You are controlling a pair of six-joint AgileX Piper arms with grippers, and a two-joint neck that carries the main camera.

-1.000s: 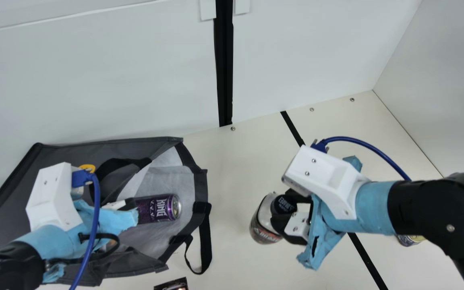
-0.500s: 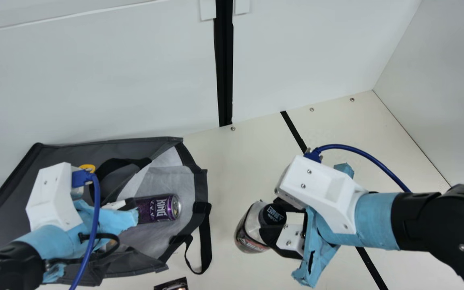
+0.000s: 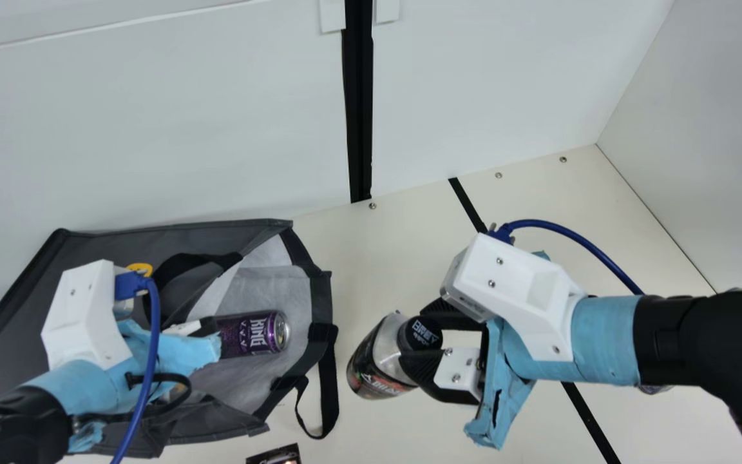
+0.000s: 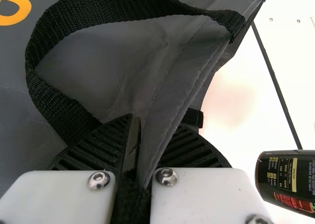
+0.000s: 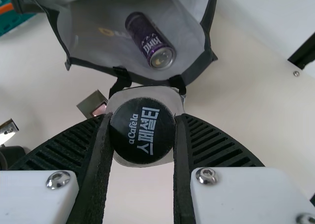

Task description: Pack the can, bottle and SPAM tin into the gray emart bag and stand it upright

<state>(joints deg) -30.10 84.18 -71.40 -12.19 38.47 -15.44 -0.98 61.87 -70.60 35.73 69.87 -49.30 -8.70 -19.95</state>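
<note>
Nearer the open gray fabric bag [image 3: 113, 248] than before, my right gripper [image 3: 420, 334] has the tilted round black-capped plastic bottle [image 3: 371, 370] clamped; left gripper [image 3: 207, 327] still pinching bag fabric.

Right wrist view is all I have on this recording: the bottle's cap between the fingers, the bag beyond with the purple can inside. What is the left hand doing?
Observer: The left hand is closed on a fold of the gray bag, as the left wrist view shows.
Operator: Any strap near that grip?
Observer: Yes, a black handle loops over the outside of the bag, right beside it.
Operator: Has the bottle reached the bag's mouth?
Observer: Not yet. The main view shows cream table between the bottle's base and the bag's opening, with the base end nearer the bag than the cap.
</note>
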